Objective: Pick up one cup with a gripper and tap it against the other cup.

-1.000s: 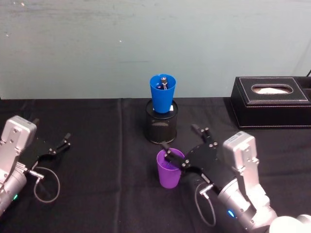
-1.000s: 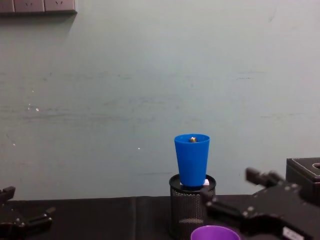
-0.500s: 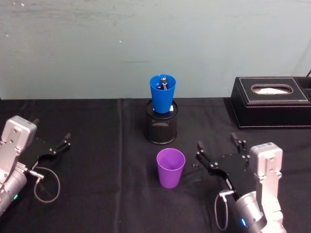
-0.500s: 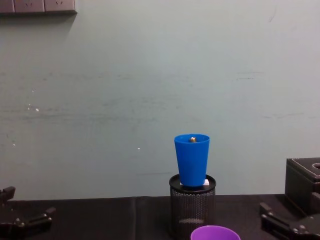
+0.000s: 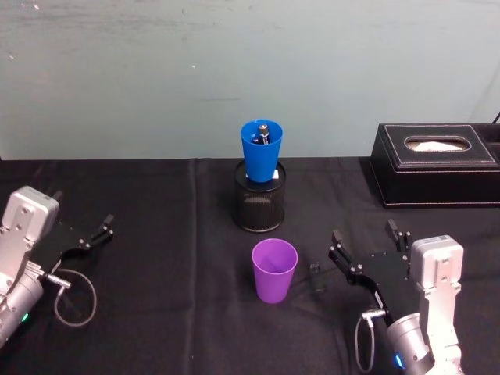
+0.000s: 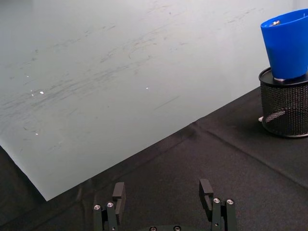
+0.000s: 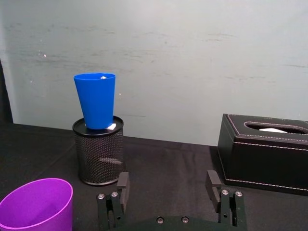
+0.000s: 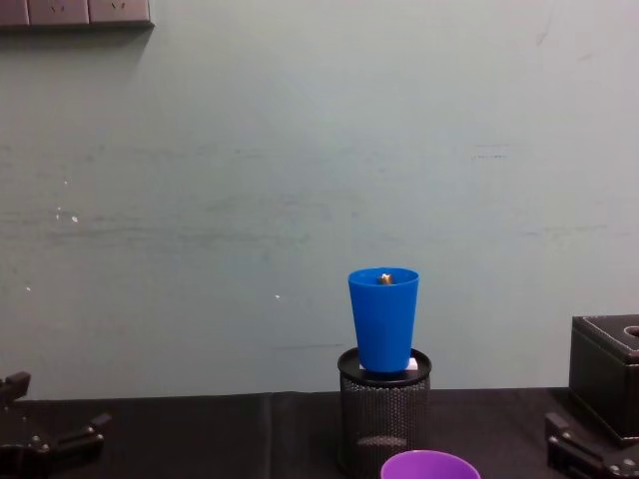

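**Currently: purple cup on the table, nothing gripped**

So, we see the purple cup (image 5: 274, 269) standing upright on the black tablecloth (image 5: 172, 266), mouth up, free of both grippers. The right gripper (image 5: 364, 246) sits to the cup's right, near it but clearly apart, jaws spread wide with nothing between them. In the right wrist view both fingers (image 7: 123, 185) stand parted and the cup's rim shows off to one side.

The blue cup (image 5: 262, 150) is behind the purple one, seated upright on top of the black mesh holder (image 5: 259, 205), with a small brownish thing at its rim; we can't tell what it is. The two cups are apart, not touching.

The left gripper (image 5: 105, 228) rests at the table's left edge, well away from both cups, jaws open and empty.

A black tissue box (image 5: 434, 162) sits at back right, by the pale wall (image 5: 156, 70).
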